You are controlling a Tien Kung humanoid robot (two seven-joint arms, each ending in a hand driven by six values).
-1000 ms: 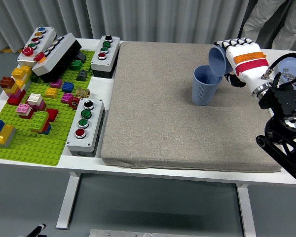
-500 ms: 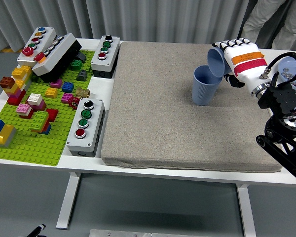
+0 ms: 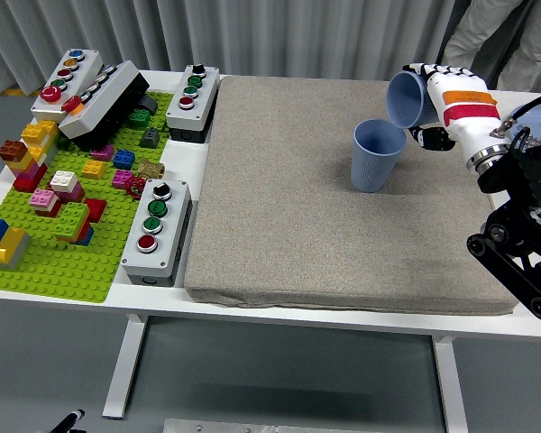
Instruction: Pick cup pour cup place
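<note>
A robotics lab: white table (image 3: pixel 279 311), push-button boxes (image 3: pixel 156 230), grey curtain (image 3: pixel 252 36) behind.

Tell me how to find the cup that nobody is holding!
Look at the big grey mat covering the table's right side. Toward its far right stands a blue cup, upright with its mouth open to the top. The other blue cup is tipped sideways up in the robot's right hand; yours sits alone on the mat.

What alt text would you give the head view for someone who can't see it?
The robot's right hand holds a blue cup tipped on its side, above and right of a second blue cup standing on a grey mat. Toy bricks and button boxes lie at the left.
</note>
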